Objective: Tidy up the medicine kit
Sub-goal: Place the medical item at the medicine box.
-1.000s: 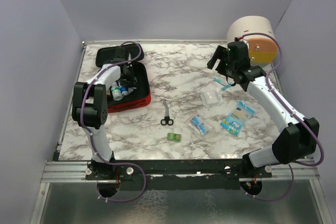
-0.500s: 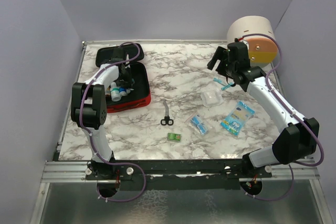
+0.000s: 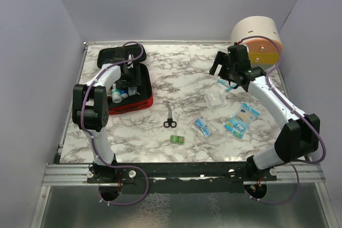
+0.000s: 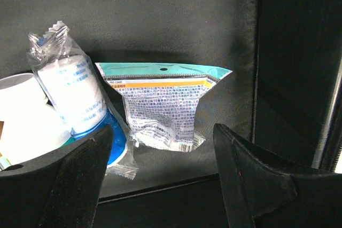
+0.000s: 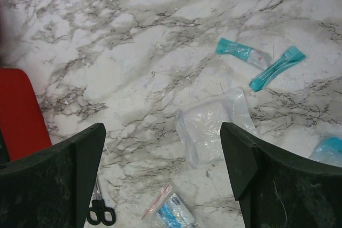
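Note:
The red medicine kit lies open at the table's left, its black lid folded back. My left gripper is down inside it, open and holding nothing. Just beyond its fingertips a teal-topped printed packet lies on the black floor. To the packet's left are a wrapped blue-and-white roll and a white bottle. My right gripper hovers open over the right half of the table, above a clear plastic bag.
On the marble lie black scissors, a small green box, a blue sachet, a blue-white packet and two teal packets. A round cream and orange container stands at the back right.
My left gripper has gone from shut to open inside the kit, and the printed packet rests free in front of it. My right gripper has moved slightly down and opened a little wider.

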Motion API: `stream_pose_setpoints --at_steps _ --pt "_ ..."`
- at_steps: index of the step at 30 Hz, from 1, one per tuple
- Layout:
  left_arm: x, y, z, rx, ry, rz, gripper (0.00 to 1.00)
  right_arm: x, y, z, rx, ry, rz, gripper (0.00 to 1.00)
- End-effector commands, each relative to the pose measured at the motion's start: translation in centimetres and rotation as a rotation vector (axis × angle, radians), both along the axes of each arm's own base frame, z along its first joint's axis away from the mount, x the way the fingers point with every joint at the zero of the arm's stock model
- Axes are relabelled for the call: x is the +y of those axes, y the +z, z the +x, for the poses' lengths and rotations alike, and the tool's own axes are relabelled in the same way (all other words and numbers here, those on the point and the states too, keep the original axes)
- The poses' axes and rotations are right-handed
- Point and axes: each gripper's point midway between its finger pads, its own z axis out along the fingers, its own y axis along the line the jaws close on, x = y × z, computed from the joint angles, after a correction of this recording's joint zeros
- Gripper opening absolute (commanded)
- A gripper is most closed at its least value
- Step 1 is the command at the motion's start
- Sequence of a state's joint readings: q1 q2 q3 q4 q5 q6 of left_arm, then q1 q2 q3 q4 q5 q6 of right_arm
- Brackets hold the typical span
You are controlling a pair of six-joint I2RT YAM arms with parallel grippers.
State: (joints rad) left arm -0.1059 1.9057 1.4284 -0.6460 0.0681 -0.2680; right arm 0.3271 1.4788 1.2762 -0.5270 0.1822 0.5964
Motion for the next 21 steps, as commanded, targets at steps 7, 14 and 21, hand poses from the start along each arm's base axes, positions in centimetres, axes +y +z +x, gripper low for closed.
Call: stream_pose_setpoints --at_steps 7,14,21 --pt "0.9 3.5 1.0 -0.087 -0.031 0.031 0.87 -1.1 -3.4 -1.5 0.136 0.076 -0.138 0.90" --pt "0.5 5.6 1.6 -0.143 -0.047 0.019 0.91 -1.4 -9.1 -3.8 0.326 0.118 -0.187 0.90" --pt "-0.2 8.5 2.2 -0.212 -0.050 -0.016 0.95 -1.0 -12.2 -4.5 0.393 0.183 -0.194 0.90"
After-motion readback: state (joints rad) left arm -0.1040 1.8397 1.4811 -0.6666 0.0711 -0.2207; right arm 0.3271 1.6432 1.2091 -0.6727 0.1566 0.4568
